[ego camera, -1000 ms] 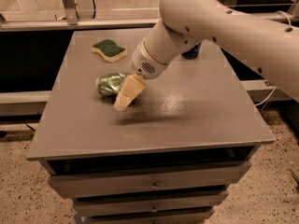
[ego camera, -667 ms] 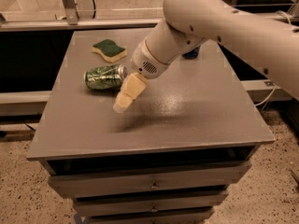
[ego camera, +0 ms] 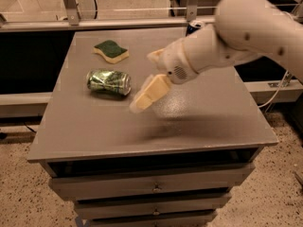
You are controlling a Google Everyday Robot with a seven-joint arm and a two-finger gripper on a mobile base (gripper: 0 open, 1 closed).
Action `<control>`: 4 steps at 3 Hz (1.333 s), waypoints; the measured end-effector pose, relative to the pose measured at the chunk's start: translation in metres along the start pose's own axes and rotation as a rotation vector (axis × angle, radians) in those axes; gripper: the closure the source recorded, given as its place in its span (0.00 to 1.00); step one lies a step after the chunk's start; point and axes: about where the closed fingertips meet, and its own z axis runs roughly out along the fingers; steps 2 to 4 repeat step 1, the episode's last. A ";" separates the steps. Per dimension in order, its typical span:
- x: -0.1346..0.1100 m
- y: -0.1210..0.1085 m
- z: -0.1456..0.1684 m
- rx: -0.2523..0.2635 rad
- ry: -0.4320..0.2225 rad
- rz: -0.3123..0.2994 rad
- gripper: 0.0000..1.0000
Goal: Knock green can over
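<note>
A small, dented green aluminium drink can (ego camera: 109, 82) is lying on its side on the left half of the flat grey table (ego camera: 213, 122). Its length is running left to right and its silvery end is facing the table's centre. A green-topped, yellow-bodied sponge (ego camera: 111, 51) is resting flat toward the table's back left corner, behind the can and apart from it. The robot's bulky white arm (ego camera: 246, 32) is reaching in from above the table's right back side and slanting down toward the table's middle. Its pale cream gripper (ego camera: 144, 97) is hovering just above the table's centre, just right of the can's silvery end and not touching it. The gripper is carrying nothing, and it is standing fully open. A blue can (ego camera: 194, 27) is standing at the table's back edge, mostly hidden behind the arm. Grey drawers (ego camera: 154, 187) are showing below the table's front edge.
</note>
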 end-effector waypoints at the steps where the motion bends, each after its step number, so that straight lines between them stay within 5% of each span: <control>1: 0.005 0.005 -0.052 0.035 -0.167 -0.007 0.00; 4: 0.005 0.005 -0.052 0.035 -0.167 -0.007 0.00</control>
